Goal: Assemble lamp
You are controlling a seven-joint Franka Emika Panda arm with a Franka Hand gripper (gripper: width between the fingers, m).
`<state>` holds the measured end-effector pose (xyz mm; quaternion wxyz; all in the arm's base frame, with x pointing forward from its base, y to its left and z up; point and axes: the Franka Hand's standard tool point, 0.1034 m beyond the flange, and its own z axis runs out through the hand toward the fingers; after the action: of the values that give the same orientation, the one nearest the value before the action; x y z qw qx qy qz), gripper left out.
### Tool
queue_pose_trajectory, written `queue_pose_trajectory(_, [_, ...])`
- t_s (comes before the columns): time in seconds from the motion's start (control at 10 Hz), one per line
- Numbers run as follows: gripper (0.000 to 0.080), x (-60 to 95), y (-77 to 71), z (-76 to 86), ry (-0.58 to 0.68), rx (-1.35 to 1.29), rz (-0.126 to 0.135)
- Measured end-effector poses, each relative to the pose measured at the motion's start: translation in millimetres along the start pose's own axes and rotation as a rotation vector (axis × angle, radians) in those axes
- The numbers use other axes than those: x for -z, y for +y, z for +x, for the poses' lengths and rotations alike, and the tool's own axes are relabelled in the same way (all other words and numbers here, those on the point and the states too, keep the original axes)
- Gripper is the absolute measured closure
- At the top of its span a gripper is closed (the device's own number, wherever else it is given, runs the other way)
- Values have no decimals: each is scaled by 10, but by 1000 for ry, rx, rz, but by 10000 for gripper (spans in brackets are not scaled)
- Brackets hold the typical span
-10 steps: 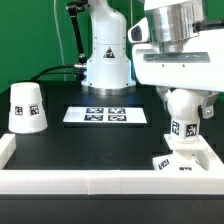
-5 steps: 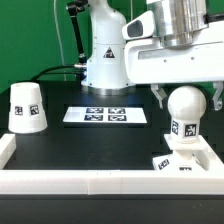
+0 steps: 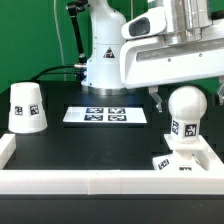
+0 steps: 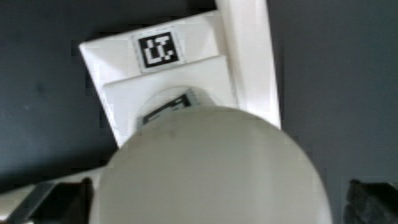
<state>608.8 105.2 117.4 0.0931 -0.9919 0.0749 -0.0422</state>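
Exterior view first: the bulb [image 3: 185, 120] stands upright on the base [image 3: 181, 161], tucked into the near corner of the worktop on the exterior view's right. The gripper [image 3: 186, 99] hangs right over it, jaws wide, one either side of the bulb's crown, holding nothing. The shade [image 3: 25, 107] sits well apart by the edge on the exterior view's left. The marker board [image 3: 105, 115] lies mid-worktop toward the far edge.

Wrist view: the bulb [image 4: 214, 165] fills most of the picture, with dark fingers [image 4: 50, 203] just off each flank and the base [image 4: 151, 95] behind it.

My worry is a sideways drift on the way up. A finger could clip the dome and tip or unseat the bulb, and I can't tell how firmly it's seated.

Count: one base, one bulb, one shade, one marker board, one gripper.
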Motion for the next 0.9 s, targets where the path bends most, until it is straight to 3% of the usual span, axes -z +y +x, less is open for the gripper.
queue_pose_trajectory(0.3, [101,-5,18,3,0,269,-9])
queue_pose_trajectory(0.4, [101,2,4,39,32,447,-47])
queue_pose_trajectory(0.5, [101,4,-30,34,42,552,-68])
queue_pose_trajectory(0.9, [101,-30,-29,24,-19,998,-111])
